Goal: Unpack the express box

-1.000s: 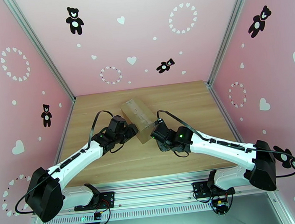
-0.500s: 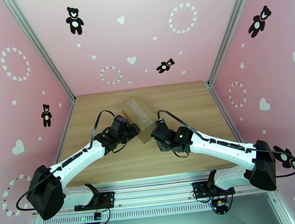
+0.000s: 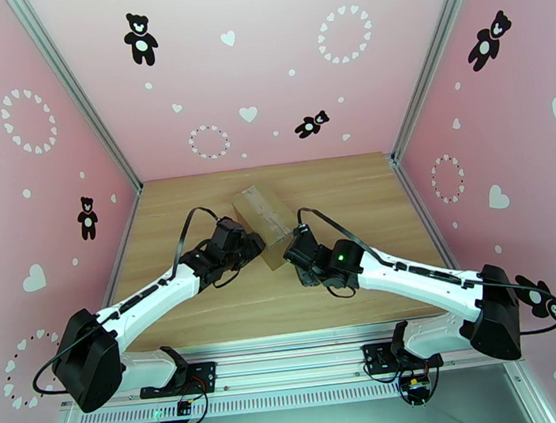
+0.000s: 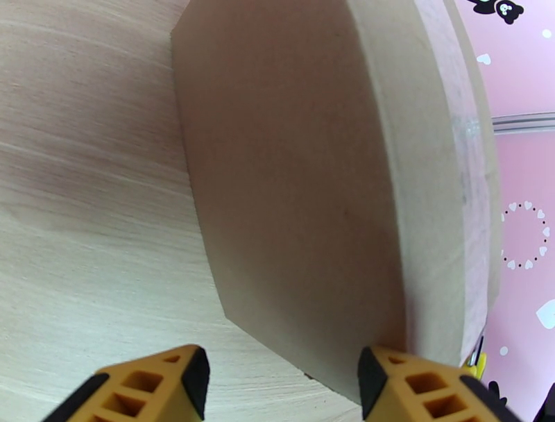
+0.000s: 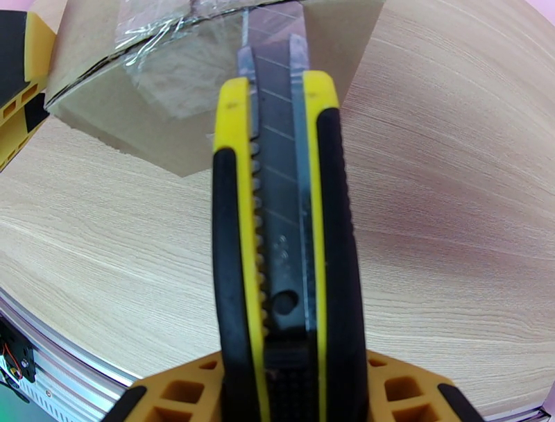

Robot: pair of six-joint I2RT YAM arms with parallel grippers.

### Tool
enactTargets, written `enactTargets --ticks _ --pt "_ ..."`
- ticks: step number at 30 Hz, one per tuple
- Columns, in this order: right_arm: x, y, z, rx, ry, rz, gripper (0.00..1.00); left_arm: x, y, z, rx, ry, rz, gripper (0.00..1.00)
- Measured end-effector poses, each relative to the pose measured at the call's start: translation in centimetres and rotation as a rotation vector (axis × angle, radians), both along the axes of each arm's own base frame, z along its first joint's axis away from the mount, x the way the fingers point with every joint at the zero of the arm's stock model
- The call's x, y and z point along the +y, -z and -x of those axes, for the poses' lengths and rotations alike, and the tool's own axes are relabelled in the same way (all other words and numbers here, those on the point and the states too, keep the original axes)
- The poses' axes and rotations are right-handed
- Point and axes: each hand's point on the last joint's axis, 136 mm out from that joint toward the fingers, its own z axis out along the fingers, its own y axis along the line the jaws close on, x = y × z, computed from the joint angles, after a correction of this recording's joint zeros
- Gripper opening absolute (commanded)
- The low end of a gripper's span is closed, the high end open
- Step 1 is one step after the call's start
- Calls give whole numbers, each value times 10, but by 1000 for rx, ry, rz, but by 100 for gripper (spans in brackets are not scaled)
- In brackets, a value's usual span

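Starting at the near end, a yellow-and-black plastic snap-off utility knife [image 5: 277,208] is seen clamped lengthwise in the right gripper [image 5: 291,397], handle pinched between the orange fingers. Its segmented steel blade [image 5: 274,31] is pushed out and aimed at the taped near end of the small brown corrugated cardboard express box [image 5: 173,76]. The tip looks to be right at the crinkly clear shiny tape [image 5: 156,28], though actual contact can't be made out.

A bit further in, the left gripper [image 4: 284,389] is parked against the box's long left side with its jaws spread wide and nothing held. Whether the fingers are actually touching the cardboard can't be told.

The express box [image 3: 262,214] itself is sat flat around the middle of the pale wooden table [image 3: 340,194], turned at an angle between the two grippers.

What could go wrong, as a guess:
- the box gets shoved away instead of sliced, since it isn't gripped, only flanked on one side
- the blade gets driven too deep and whatever's packed inside gets nicked
- the knife gets twisted in the fingers if the tape drags, so the cut wanders off the seam
- that much blade out could get snapped by any sideways load
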Motion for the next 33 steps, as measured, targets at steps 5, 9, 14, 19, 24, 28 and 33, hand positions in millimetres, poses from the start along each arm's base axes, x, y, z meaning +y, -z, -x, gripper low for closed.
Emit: enactTargets --ticks 5,9,14,19,24,28,33 --pt "1 0 0 0 -2 -2 0 0 0 0 3 -4 3 63" --pt "1 0 0 3 -2 -6 0 -1 -1 0 3 -4 2 63" --pt "1 0 1 4 0 -7 0 -3 -1 -2 7 -2 -1 64" --pt "1 0 1 8 12 -11 0 -8 -1 -4 5 0 -12 63" --pt "1 0 1 9 13 -13 0 -8 -1 -4 10 -4 -10 63" --pt "1 1 2 12 10 -15 0 -9 -1 -5 12 -6 -9 63" --pt "2 1 2 15 9 -16 0 -10 -1 -5 15 -11 -8 63"
